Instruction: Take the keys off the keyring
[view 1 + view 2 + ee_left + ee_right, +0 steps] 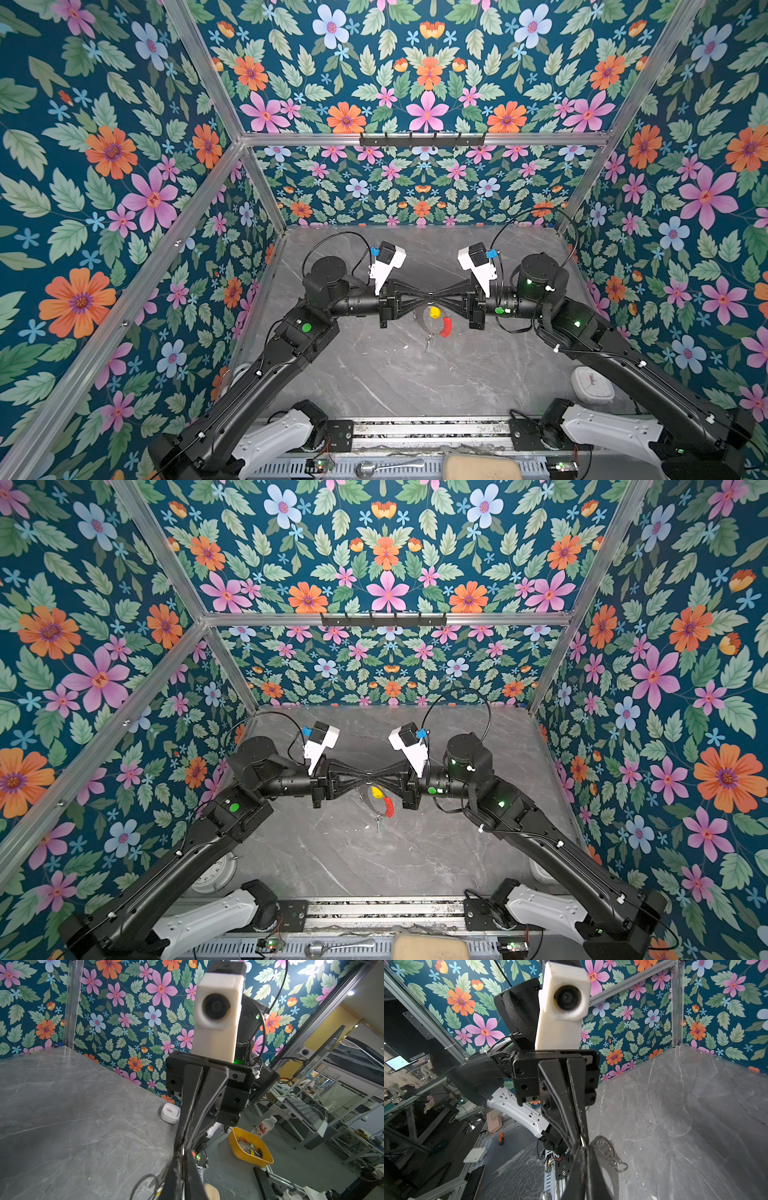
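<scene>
Jaws of the left gripper (pixel 424 296) and the right gripper (pixel 437 296) were pressed together, tip facing tip. As far as both top views showed, you had each pair pinching the top edge of the keyring (pixel 428 329). The keyring hung directly below that meeting point, over the grey, marble-veined table (pixel 395 374).

The keyring was a broad, flat grey band bent into a hoop. A curved red sleeve (pixel 446 326) covered its side nearer the right gripper. A rounded yellow plastic tag (pixel 434 312) sat inside the hoop, just under the fingertips. One small silver key (pixel 427 344) dangled below the hoop's lowest edge. It hung well clear of the table.

The fingers were black ribbed plastic, tapering to narrow points. In the right wrist view the hoop (pixel 604 1144) appeared blurred, with small split rings (pixel 620 1165) strung on it. The left wrist view cut the hoop off at the frame edge. The exact contact of pad on band was too small to resolve. A white rounded-square clock (pixel 592 384) lay well apart from the keyring.
</scene>
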{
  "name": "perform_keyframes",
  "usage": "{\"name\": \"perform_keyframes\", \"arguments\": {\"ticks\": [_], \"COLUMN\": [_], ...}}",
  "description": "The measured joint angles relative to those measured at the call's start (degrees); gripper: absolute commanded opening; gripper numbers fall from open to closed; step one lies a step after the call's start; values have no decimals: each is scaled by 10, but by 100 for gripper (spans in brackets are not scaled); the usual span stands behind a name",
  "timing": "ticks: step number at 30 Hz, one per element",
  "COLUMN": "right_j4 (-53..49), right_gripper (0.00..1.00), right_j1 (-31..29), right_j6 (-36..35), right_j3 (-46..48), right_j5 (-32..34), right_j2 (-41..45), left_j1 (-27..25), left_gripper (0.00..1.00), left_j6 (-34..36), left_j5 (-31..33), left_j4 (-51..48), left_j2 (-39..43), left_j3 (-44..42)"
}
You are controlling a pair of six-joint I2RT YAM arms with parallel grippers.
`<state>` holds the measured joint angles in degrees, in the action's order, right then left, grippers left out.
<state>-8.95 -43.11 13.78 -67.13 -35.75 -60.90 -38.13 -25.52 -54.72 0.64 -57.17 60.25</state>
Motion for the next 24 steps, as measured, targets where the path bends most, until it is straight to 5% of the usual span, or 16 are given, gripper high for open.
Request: {"name": "perform_keyframes", "arguments": {"ticks": [4, 8, 11, 24], "right_j4": [-1, 15, 24, 49], "right_gripper": [0, 44, 55, 60], "right_j1": [0, -1, 0, -8], "right_j6": [0, -2, -4, -9], "right_j3": [0, 12, 31, 60], "right_j5": [2, 11, 28, 42], "right_j2": [-1, 4, 21, 23], "left_j1": [0, -1, -2, -2], "left_gripper": [0, 0, 0, 0], "left_j6": [2, 4, 5, -1], "left_j5": [8, 26, 50, 174], "left_j4": [-7, -11, -1, 10], "left_j2": [2, 14, 30, 44], "left_j3": [0, -3, -17, -28]}}
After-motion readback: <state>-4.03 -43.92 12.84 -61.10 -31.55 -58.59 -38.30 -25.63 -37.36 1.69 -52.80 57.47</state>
